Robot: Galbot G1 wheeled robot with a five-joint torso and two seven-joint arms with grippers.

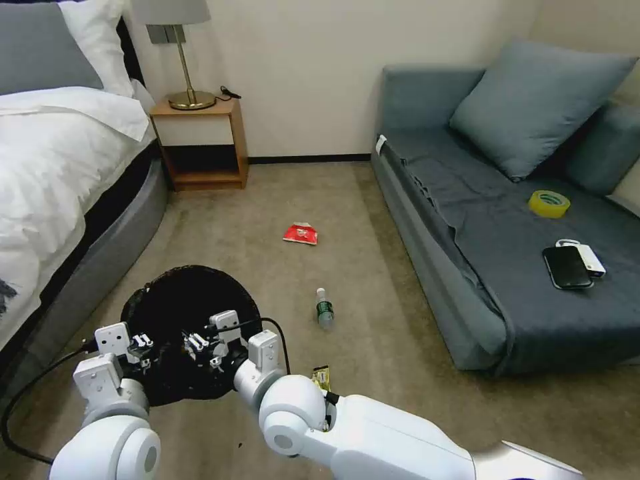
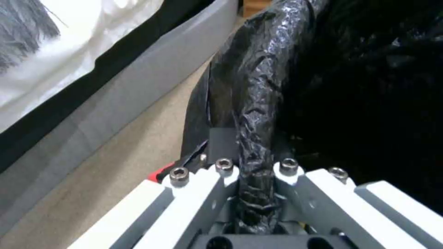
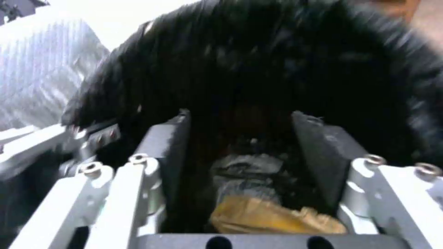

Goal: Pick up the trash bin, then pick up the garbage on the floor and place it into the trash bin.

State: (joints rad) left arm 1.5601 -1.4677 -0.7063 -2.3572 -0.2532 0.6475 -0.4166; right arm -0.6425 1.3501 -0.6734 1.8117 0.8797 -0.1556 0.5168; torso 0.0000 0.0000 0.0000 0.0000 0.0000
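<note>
The trash bin, lined with a black bag, is at the lower left of the head view. My left gripper is shut on its bag-covered rim, which runs between the jaws of the left gripper. My right gripper stands open over the bin's mouth. A crumpled brown paper bag lies between the right gripper's fingers, near the palm. On the carpet lie a red snack packet, a clear bottle with a green label and a gold-brown wrapper beside my right arm.
A bed runs along the left, close to the bin. A wooden nightstand with a lamp stands at the back wall. The grey sofa on the right holds a yellow tape roll and a black phone.
</note>
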